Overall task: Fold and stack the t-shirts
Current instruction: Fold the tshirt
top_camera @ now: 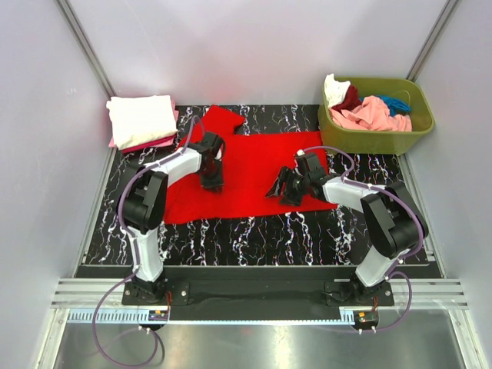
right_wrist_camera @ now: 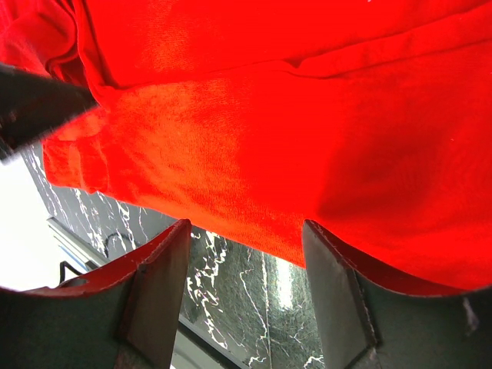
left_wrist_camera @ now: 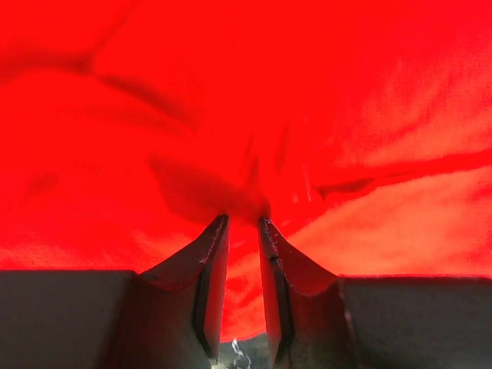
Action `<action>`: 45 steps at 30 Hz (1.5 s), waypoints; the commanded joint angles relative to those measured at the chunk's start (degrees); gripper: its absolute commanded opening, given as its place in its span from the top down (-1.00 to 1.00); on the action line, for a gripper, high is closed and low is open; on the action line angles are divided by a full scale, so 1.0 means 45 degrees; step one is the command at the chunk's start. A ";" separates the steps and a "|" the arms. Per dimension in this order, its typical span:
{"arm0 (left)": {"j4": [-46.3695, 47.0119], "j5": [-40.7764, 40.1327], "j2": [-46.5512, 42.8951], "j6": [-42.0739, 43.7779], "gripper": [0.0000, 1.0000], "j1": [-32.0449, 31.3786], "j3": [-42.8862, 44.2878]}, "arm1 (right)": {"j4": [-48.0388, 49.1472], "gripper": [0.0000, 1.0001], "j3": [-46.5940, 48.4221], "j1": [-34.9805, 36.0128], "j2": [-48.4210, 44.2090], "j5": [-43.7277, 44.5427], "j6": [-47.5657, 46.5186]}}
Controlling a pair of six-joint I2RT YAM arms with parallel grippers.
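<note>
A bright red cloth t-shirt (top_camera: 254, 165) lies spread flat across the middle of the black, white-veined marbled desk (top_camera: 231, 238). One sleeve reaches toward the far edge and the hem lies toward the right. The left fingers (top_camera: 211, 183) are down on the left half of the shirt. In the left wrist view they stand almost together with only a narrow slit between them, their tips pressed into the red cloth, which puckers into creases there, so they are pinching a small fold of it. The right fingers (top_camera: 283, 191) sit at the shirt's near right edge. In the right wrist view these fingers (right_wrist_camera: 157, 288) are spread wide apart. The red side edge runs across just beyond their tips and bare desk shows between them, and they grip nothing. Whether their tips touch the cloth cannot be told. At the far left corner a folded cream-white t-shirt (top_camera: 141, 118) rests on top of a folded pink t-shirt (top_camera: 154, 143), whose edge shows below it. This stack is near the red shirt's far sleeve but apart from it. At the far right corner stands an olive-green rectangular plastic bin (top_camera: 377, 140). It holds a crumpled white t-shirt (top_camera: 334, 88), a dark red t-shirt (top_camera: 351, 98), a crumpled salmon-pink t-shirt (top_camera: 369, 115) and a teal t-shirt (top_camera: 397, 102), heaped together.
</note>
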 commanded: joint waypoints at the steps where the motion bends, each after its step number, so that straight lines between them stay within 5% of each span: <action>1: -0.0060 -0.0487 0.0361 0.0500 0.47 0.0663 0.1180 | 0.0496 -0.35 -0.0011 0.0101 -0.0030 -0.0021 -0.0173; 4: -0.0838 -0.0952 0.1024 0.0929 0.46 0.1385 0.2622 | 0.0477 -0.34 -0.0011 0.0101 -0.0030 -0.0002 -0.0192; 11: -0.4433 -0.2304 0.4227 0.2025 0.52 0.3612 1.0717 | 0.0477 -0.35 -0.0011 0.0101 -0.0030 -0.0060 -0.0212; 13: -0.4458 -0.2323 0.3959 0.1985 0.45 0.3789 1.1278 | 0.0516 -0.34 -0.0030 0.0101 -0.0030 -0.0061 -0.0231; 17: -0.3286 -0.1640 0.1793 0.1557 0.17 0.3673 0.8634 | 0.0496 -0.34 -0.0011 0.0101 -0.0030 -0.0041 -0.0212; 26: -0.0669 0.0371 -0.5155 -0.0005 0.08 0.3438 -0.0881 | -0.0243 -0.34 0.0146 -0.0055 -0.0750 -0.0549 -0.0562; 31: 0.0541 0.1465 -0.6804 -0.0651 0.06 0.3457 -0.4475 | -0.1512 -0.48 0.0086 -0.0834 -0.2625 0.0232 -0.0914; 36: 0.1187 0.1428 -0.7040 -0.0867 0.07 0.3477 -0.5692 | -0.3017 -0.47 0.0321 -0.2999 -0.2103 0.0193 -0.1636; 45: 0.1581 0.0530 -0.5596 -0.1100 0.08 0.4004 -0.6592 | -0.3820 -0.43 -0.0693 -0.3864 -0.0967 0.1362 -0.1619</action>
